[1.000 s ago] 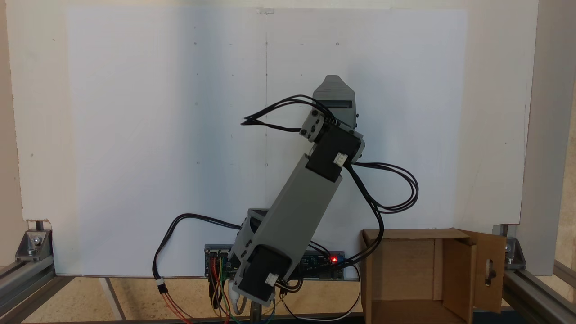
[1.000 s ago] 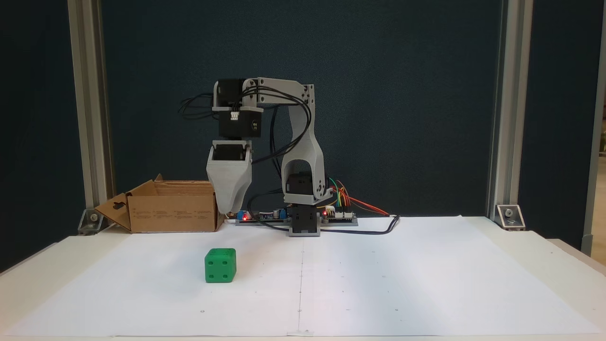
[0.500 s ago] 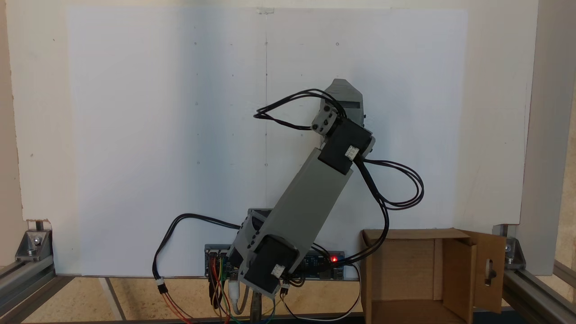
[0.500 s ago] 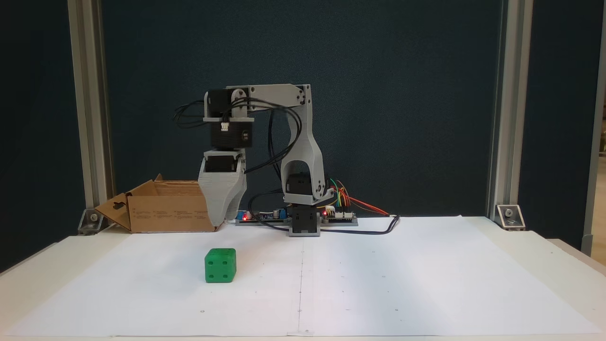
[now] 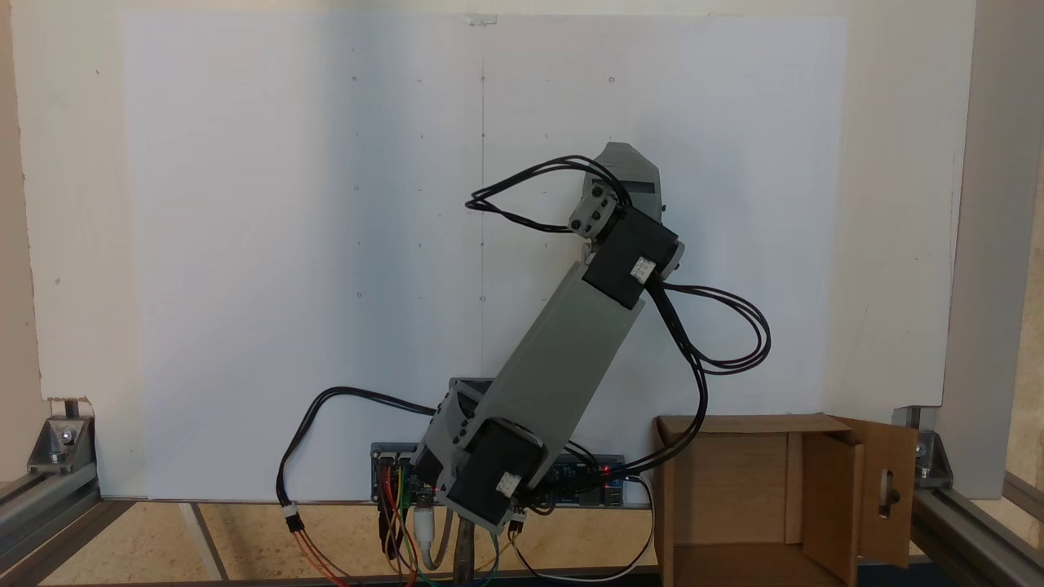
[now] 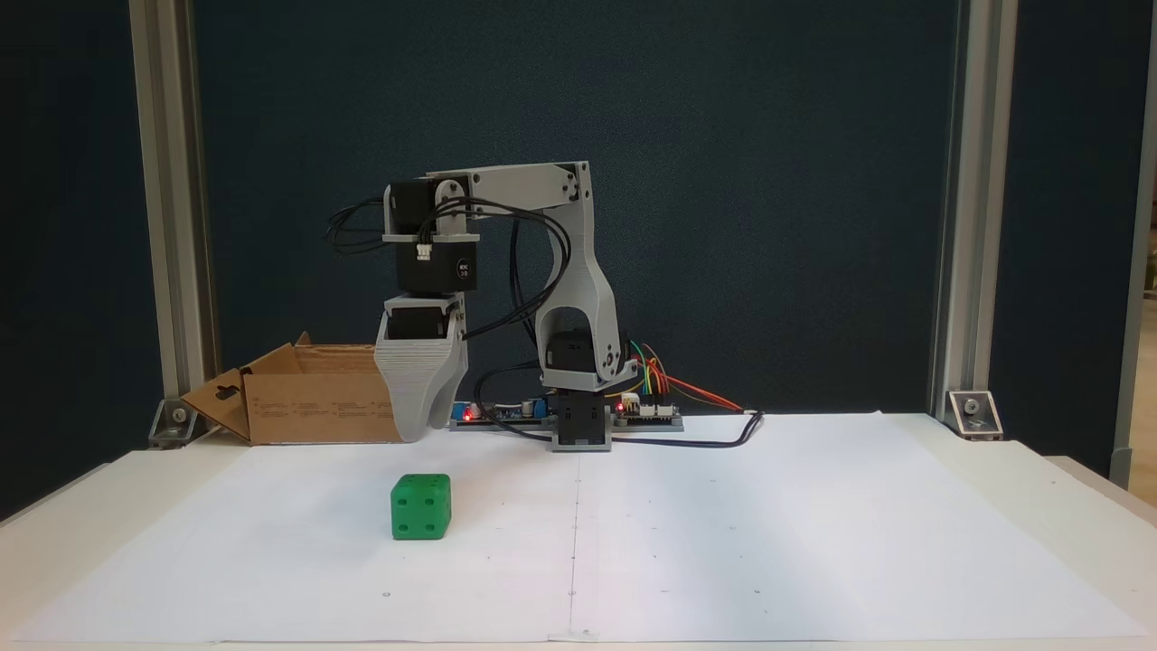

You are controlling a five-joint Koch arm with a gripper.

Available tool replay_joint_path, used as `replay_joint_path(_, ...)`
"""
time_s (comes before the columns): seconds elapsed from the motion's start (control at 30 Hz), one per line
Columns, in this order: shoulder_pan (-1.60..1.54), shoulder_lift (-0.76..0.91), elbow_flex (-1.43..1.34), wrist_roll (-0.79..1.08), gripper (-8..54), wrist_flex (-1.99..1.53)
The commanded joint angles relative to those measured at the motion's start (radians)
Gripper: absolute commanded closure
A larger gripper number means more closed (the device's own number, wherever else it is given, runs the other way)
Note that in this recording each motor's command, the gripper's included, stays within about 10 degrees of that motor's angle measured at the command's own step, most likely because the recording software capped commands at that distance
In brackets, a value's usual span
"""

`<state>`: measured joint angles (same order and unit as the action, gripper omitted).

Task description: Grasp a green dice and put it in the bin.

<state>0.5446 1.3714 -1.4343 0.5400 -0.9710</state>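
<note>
The green dice (image 6: 421, 506) rests on the white paper, left of the centre line, with a four-pip face toward the camera. My gripper (image 6: 411, 432) hangs pointing straight down, above and behind the dice and apart from it. Its jaws lie one behind the other, partly overlapping, and both show. From above, the gripper (image 5: 626, 161) and the forearm cover the spot where the dice lies. The bin (image 6: 316, 407), a brown cardboard box, stands at the back left behind the gripper; seen from above, the bin (image 5: 750, 423) is at the lower right, one flap with a keyhole cut-out.
A control board (image 6: 646, 411) with coloured wires sits at the arm's base (image 6: 578, 425). Black cables (image 5: 734, 342) loop out beside the forearm toward the bin. Aluminium posts (image 6: 172, 226) stand at the back corners. The white paper (image 6: 768, 542) stretches wide to the right.
The arm has swung toward the bin side and the gripper has come lower, closer to the table behind the dice. The dice and the bin have not moved.
</note>
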Motion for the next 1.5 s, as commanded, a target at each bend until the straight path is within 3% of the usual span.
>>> replay_joint_path(0.0,0.0,-0.002,0.046,0.077,0.0,0.014)
replay_joint_path(0.9,-0.02,-0.005,-0.138,0.075,1.1,0.184)
replay_joint_path(1.47,-0.015,-0.097,-0.14,0.075,2.5,0.279)
